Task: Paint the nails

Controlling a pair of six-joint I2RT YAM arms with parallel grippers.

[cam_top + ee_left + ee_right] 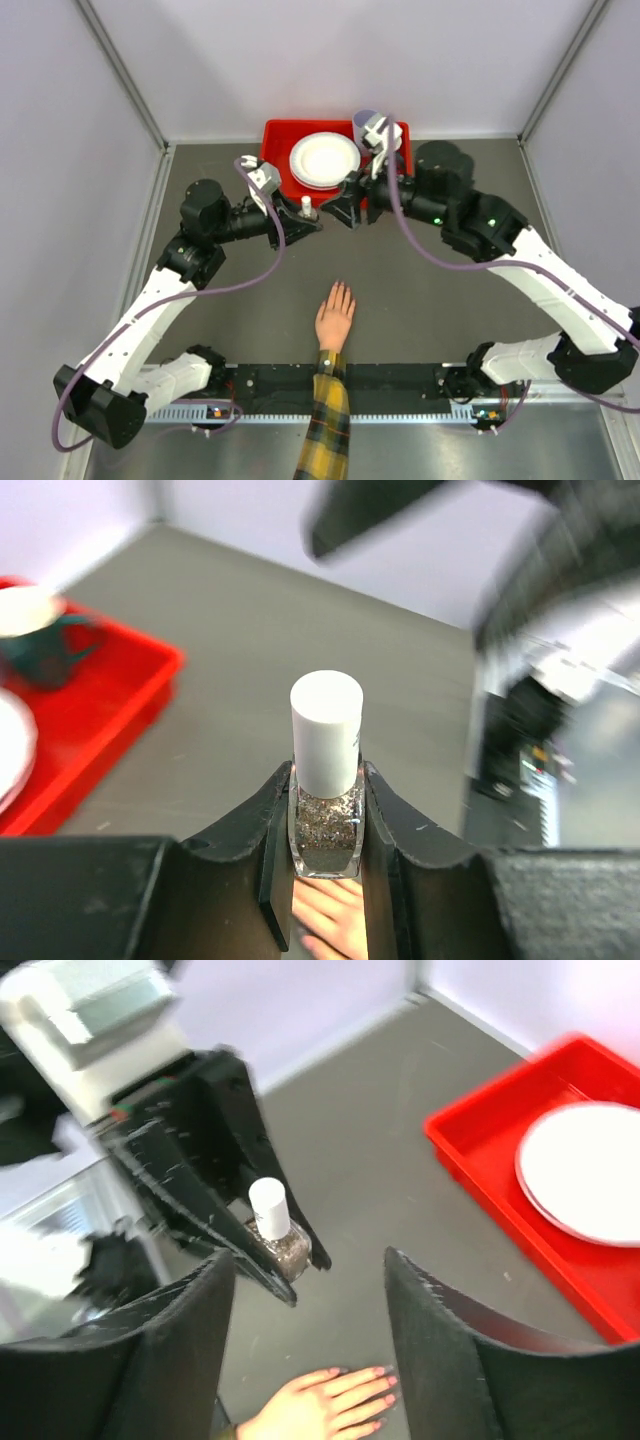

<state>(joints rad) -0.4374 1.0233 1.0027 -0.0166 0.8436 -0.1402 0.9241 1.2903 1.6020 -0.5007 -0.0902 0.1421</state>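
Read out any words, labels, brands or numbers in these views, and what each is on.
None can be read.
On the small clear glitter-filled bottle with a white cap: no legible label; a faint mark on the cap is too small to read.
On the red plastic tray and the round white plate: nothing printed.

left hand [301,221] clamped on bottle [326,818] | right hand [343,208] fingers spread wide, facing the left hand
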